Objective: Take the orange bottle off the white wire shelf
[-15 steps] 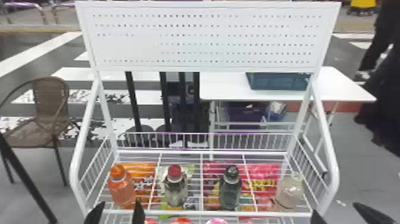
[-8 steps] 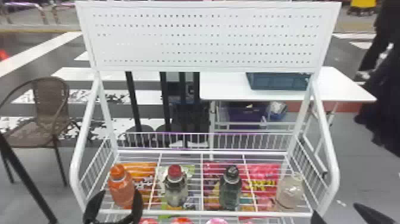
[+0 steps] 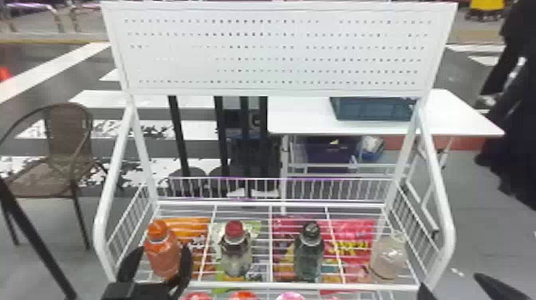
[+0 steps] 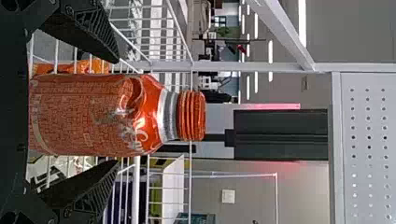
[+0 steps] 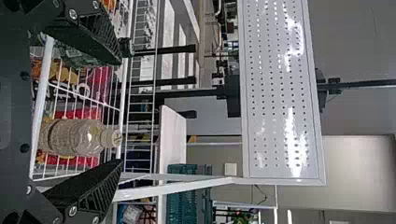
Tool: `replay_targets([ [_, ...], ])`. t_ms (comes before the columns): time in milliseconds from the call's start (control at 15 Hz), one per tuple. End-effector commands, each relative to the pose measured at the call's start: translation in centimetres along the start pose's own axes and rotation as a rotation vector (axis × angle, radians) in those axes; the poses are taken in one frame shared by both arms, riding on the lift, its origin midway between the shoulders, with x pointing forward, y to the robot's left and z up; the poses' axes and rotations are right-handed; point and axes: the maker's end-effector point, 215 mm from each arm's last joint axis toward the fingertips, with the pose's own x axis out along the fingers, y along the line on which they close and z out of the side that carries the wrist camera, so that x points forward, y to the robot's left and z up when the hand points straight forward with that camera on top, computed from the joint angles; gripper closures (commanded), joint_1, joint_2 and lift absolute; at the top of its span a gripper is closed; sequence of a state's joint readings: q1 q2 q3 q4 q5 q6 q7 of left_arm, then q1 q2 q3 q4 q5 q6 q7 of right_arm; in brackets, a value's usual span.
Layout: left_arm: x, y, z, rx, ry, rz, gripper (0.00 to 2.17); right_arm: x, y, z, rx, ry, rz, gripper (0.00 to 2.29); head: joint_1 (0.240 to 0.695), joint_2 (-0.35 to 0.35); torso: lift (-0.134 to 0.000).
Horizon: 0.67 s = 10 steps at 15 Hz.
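Our black left gripper [image 3: 162, 249] and our matching black right gripper [image 3: 450, 281] each have two tapering, wedge-shaped fingers [image 5: 95, 189] with slatted, ribbed sides. On the right one, we see round silvery screws [image 5: 72, 211] at the finger bases and small round recesses [image 5: 24, 148] in its smooth black plate [image 5: 13, 112].

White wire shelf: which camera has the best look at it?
Head view: it takes in the white wire shelf from side to side and front to back. The left wrist view has part of it behind the orange bottle and left pincer; the right wrist view, the part around the pale bottle.
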<state>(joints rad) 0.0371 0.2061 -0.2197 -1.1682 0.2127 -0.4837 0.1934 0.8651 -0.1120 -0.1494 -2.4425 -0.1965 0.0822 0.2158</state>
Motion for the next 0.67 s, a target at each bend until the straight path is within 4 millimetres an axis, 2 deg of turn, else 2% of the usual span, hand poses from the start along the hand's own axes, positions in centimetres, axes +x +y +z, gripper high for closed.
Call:
replay_targets([
  [0,0.5,0.0,0.1,0.003,0.004,0.0,0.14,0.0,0.0,0.0,-0.002,0.001,0.001,0.15,0.499,0.0,0.0],
  [267,0.8,0.4,0.5,0.001,-0.001,0.008,0.14,0.0,-0.2,0.0,-0.005,0.001,-0.002,0.15,0.499,0.0,0.0],
  [600,1.5,0.0,0.9,0.003,-0.004,-0.004,0.19,0.0,-0.3,-0.1,-0.008,0.004,-0.001,0.15,0.499,0.0,0.0],
])
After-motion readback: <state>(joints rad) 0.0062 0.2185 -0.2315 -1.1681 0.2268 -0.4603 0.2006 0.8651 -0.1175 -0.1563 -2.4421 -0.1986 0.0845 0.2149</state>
